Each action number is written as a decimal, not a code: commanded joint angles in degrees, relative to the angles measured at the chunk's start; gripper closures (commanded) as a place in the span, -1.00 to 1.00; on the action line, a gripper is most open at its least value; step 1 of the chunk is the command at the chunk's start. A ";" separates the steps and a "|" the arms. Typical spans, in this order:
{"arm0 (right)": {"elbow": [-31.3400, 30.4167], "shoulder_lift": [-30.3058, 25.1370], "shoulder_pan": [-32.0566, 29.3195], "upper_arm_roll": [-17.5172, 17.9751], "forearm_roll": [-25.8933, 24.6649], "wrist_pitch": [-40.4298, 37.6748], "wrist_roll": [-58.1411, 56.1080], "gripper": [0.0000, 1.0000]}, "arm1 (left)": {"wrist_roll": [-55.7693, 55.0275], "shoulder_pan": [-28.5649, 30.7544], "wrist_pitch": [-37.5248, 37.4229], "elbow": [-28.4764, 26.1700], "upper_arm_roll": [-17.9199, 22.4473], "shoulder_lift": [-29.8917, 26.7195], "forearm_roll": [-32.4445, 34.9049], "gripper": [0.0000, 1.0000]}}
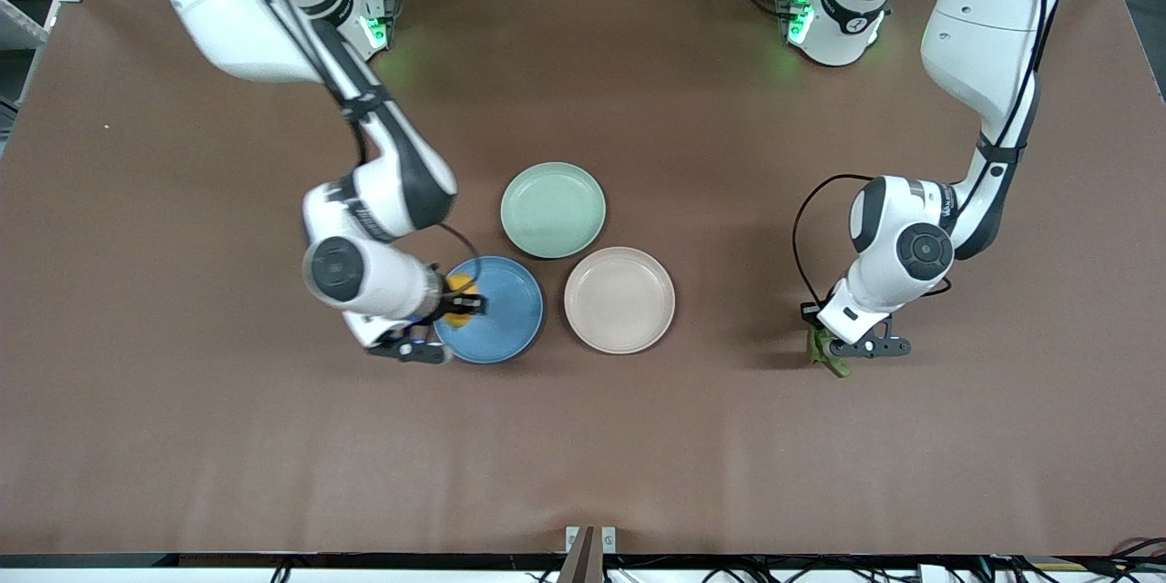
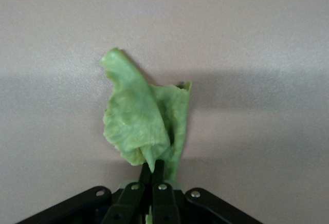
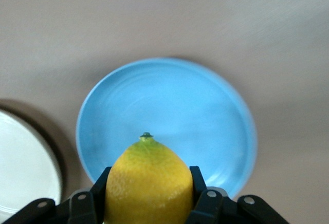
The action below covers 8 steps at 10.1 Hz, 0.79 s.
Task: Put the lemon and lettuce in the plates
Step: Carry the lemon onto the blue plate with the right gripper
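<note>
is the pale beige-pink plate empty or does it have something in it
Empty. The round pale beige-pink plate shows only bare surface in the front view.

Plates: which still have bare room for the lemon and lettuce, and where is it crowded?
The beige-pink plate and green plate are bare. The blue plate is bare too, but the right hand holds the lemon over its rim. The three plates nearly touch, so that cluster is crowded. Wide bare table borders the left hand gripping the lettuce.

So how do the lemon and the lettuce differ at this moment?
The lemon is a smooth yellow oval; the lettuce is a crinkled, flat green leaf. The right gripper holds the lemon over the blue plate; the left gripper grips the lettuce over bare table, apart from the plates. Both are clamped.
</note>
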 commanded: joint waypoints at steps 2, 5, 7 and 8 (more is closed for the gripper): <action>1.01 3.61 1.46 -0.58 0.57 1.03 1.55 1.00 | -1.48 -0.51 -7.27 1.01 0.26 -5.08 1.57 1.00; 1.01 4.33 0.58 -0.75 0.39 2.79 0.58 1.00 | -1.48 -0.51 -15.18 3.73 0.00 -7.81 1.57 1.00; 1.01 5.64 1.45 -0.93 -0.13 5.40 1.10 -0.41 | -1.40 -0.68 -20.80 6.45 -0.09 -9.40 1.66 1.00; 0.75 6.08 0.93 -0.84 -0.48 7.26 1.20 -0.84 | -1.48 -1.47 -23.70 8.12 -0.09 -9.66 1.57 1.00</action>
